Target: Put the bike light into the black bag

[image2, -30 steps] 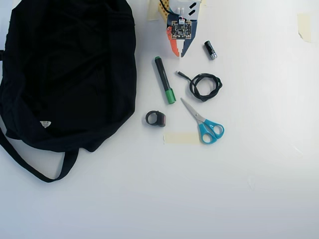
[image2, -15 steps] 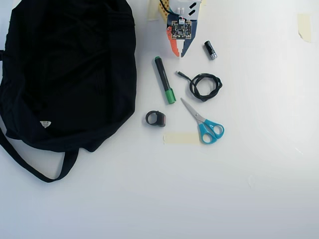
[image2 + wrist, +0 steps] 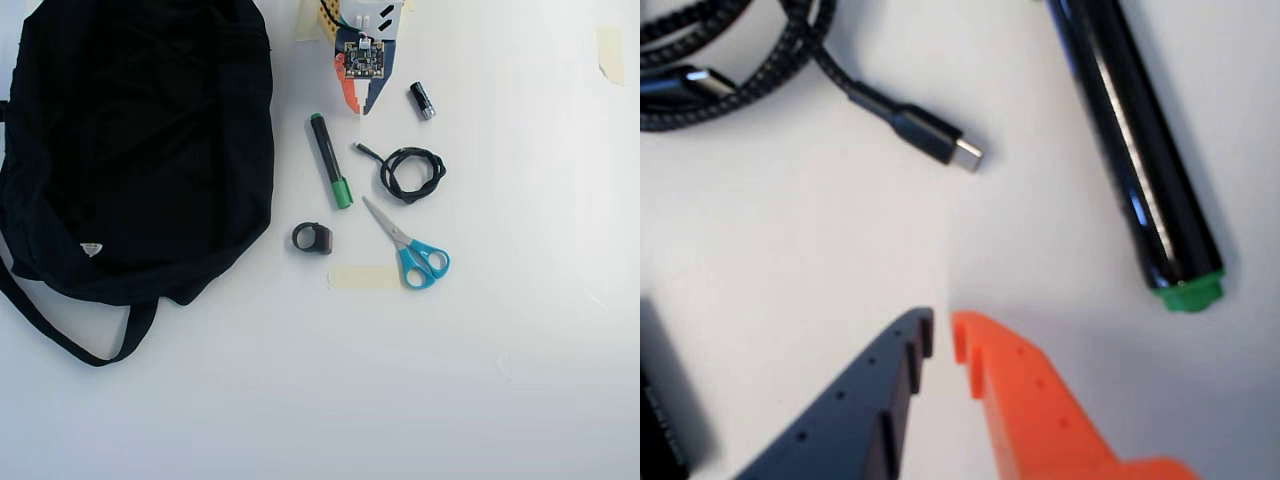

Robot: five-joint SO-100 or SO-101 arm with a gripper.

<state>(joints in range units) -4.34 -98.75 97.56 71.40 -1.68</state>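
The bike light, a small black ring loop with a block body, lies on the white table just right of the black bag's lower edge. It is out of the wrist view. The black bag fills the left side of the overhead view, with its white label and a long strap below it. My gripper is at the top centre, well above the bike light and apart from it. In the wrist view the gripper, with one dark blue and one orange finger, is shut on nothing over bare table.
A black marker with a green end lies between gripper and bike light. A coiled black cable, blue scissors, a small black cylinder and a tape strip lie to the right.
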